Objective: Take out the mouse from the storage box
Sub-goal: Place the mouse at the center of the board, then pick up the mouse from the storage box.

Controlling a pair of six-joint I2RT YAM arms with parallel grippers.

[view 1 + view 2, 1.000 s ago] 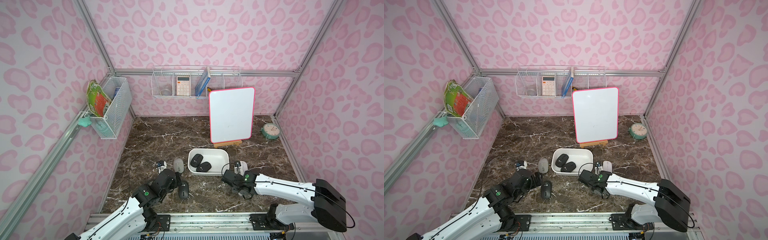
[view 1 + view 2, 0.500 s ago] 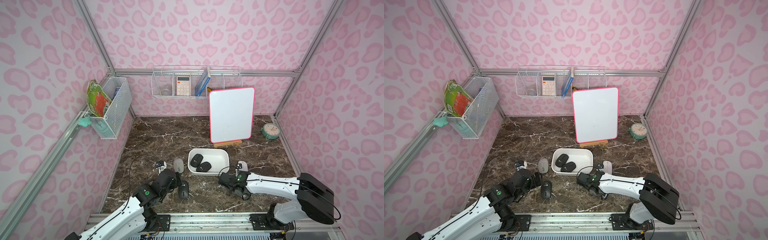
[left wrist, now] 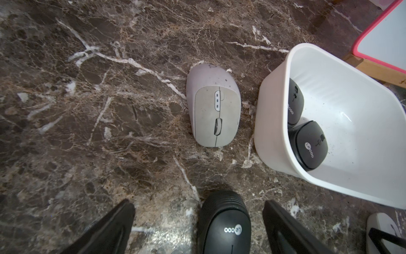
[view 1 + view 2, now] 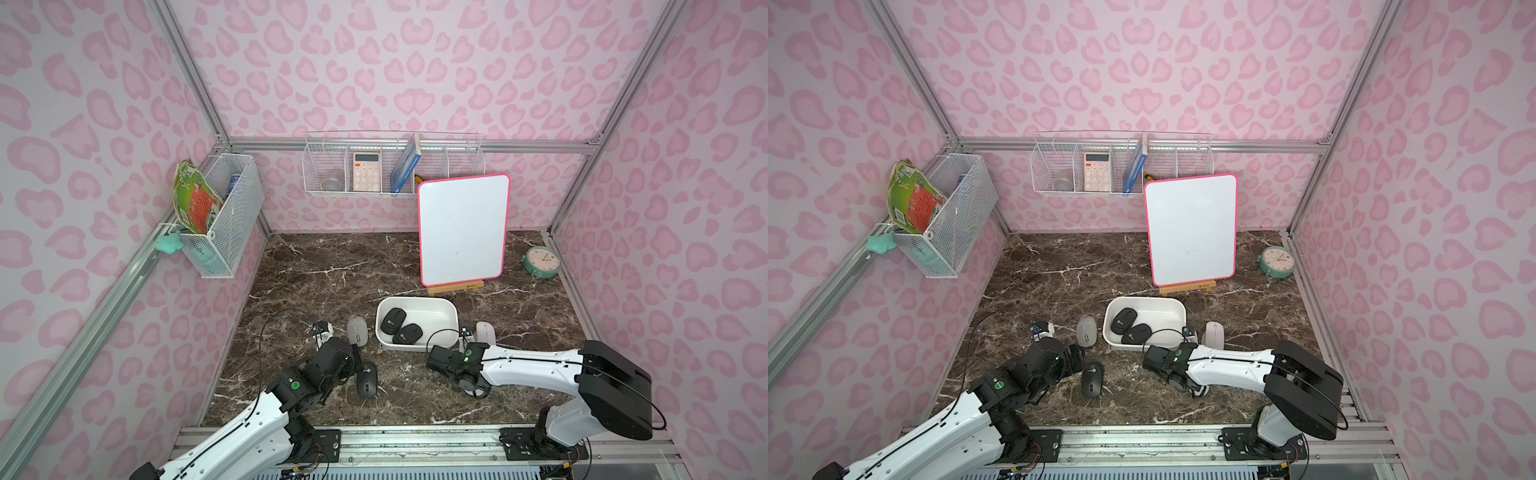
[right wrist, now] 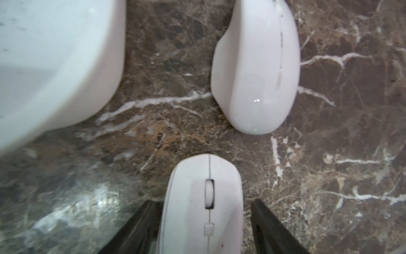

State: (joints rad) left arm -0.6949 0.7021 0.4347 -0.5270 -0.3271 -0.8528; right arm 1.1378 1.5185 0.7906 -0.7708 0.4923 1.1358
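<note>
Since a second ago the right arm has swung in toward the storage box (image 4: 417,348), and the right gripper (image 5: 203,201), then clamped, now has its fingers (image 5: 267,220) parted. The white mouse (image 5: 197,231) lies released between them on the marble top (image 4: 332,282), with a clear gap on at least one side. This mouse is outside the box, just off its near right corner. In both top views the arm hides nearly all of it. Its wheel end points away from the robot, and its long axis runs roughly parallel to the second white mouse (image 4: 484,332) just beside the box's right end. The left arm and everything else have stayed put. The left gripper (image 3: 198,204) is wide open, straddling the far end of a black mouse (image 4: 367,385) without touching it. That mouse lies off the box's near left corner, its long axis roughly parallel to the gray mouse (image 4: 358,330) just beside the box's left end. Two black mice (image 4: 392,321) remain in the box's left half, touching and askew to its long sides.
</note>
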